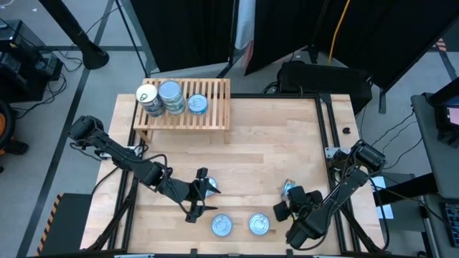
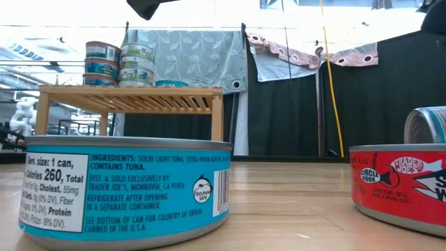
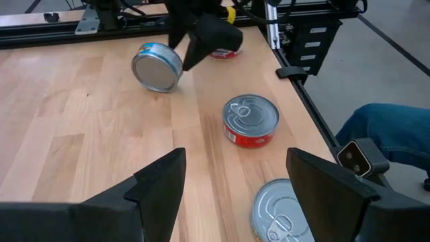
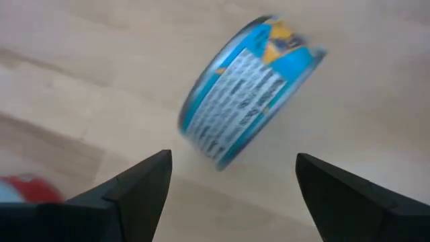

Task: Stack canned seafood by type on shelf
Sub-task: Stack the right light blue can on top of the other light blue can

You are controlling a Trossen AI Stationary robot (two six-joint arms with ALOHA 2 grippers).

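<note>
The shelf [image 1: 215,107] is a slatted wooden rack at the table's far left; in the low view [image 2: 132,97] it carries two stacks of tins [image 2: 137,64] and a single low tin. Three tins lie flat by the near edge: a blue-labelled one [image 1: 221,225] and two red-labelled ones [image 1: 259,223]. A fourth, blue-labelled tin [image 4: 252,87] stands tilted on its rim just ahead of my right gripper [image 4: 232,161], which is open with a finger on either side of the tin's near end. My left gripper [image 1: 208,195] is open, up and left of the flat tins.
A black metal frame rail [image 1: 326,129] runs along the table's right edge. Bare wood and one more tin lie between the shelf and the near tins. A person's blue-trousered knee [image 3: 383,128] shows beyond the table's right edge in the left wrist view.
</note>
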